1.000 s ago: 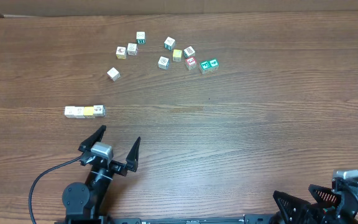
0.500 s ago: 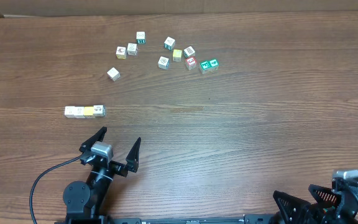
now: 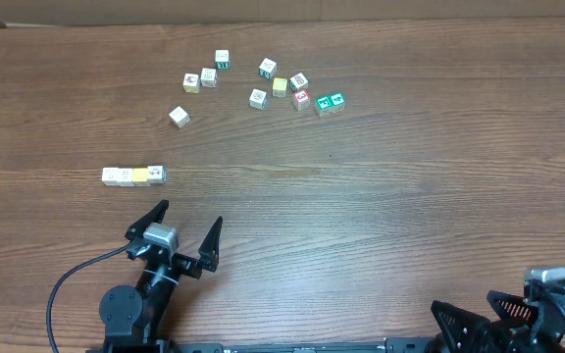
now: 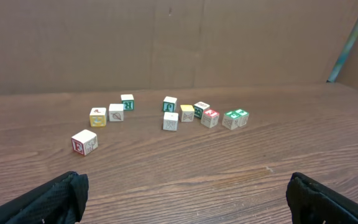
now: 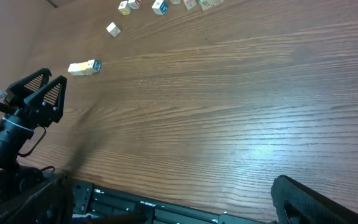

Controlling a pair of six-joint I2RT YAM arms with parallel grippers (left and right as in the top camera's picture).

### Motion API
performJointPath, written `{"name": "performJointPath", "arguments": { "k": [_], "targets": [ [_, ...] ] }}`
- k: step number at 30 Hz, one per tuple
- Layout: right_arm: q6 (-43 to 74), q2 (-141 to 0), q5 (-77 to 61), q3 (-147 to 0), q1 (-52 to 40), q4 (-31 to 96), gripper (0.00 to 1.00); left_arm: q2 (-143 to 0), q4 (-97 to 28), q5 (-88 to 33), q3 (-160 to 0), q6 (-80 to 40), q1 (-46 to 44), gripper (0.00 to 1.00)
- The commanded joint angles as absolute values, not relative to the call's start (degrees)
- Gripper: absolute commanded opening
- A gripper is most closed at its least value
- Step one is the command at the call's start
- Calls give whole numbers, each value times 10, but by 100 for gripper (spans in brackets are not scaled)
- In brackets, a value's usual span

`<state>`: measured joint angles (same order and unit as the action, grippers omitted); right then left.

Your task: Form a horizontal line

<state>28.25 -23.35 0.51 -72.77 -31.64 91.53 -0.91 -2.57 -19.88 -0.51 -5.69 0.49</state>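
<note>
The horizontal line [image 3: 133, 176] is a short row of tiny cubes, whitish with one yellow, lying side by side at the left of the table. The right wrist view shows the same row [image 5: 84, 67] at upper left; the left wrist view does not hold it. My left gripper [image 3: 189, 213] hovers just in front and to the right of the row, open and empty, its fingers wide apart at the bottom of its own view [image 4: 182, 194]. My right gripper [image 3: 464, 306] hovers high at the table's front right corner, open, nothing between its fingers [image 5: 173, 205].
Several loose cubes lie scattered at the back: a lone white one [image 3: 179, 117], a yellow one [image 3: 280, 86], a red one [image 3: 301, 99] and a green pair [image 3: 330, 102]. A brown cardboard wall [image 4: 166, 43] closes the far side. A black cable [image 3: 67, 279] loops beside the left arm.
</note>
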Motion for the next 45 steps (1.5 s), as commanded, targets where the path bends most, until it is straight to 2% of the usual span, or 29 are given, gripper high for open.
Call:
{"name": "performJointPath", "arguments": {
  "k": [1, 5, 12, 15, 24, 34, 45],
  "targets": [
    [276, -232, 29, -729, -318, 912, 100, -3, -27, -193, -3, -64, 8, 100],
    [262, -232, 78, -721, -313, 840, 100, -3, -27, -193, -3, -64, 8, 99],
    [29, -231, 36, -551, -197, 590, 100, -3, -27, -193, -3, -64, 8, 100],
    [-23, -228, -8, -446, -147, 481, 100, -3, -27, -193, -3, -64, 8, 100],
    [-35, -134, -75, -155, -122, 169, 100, -3, -27, -193, -3, -64, 8, 99],
    [-34, -1, -75, -40, -103, 128, 100, -3, -27, -193, -3, -64, 8, 100],
    [-33, -1, -65, -38, -100, 123, 100, -3, -27, -193, -3, -64, 8, 100]
  ]
}}
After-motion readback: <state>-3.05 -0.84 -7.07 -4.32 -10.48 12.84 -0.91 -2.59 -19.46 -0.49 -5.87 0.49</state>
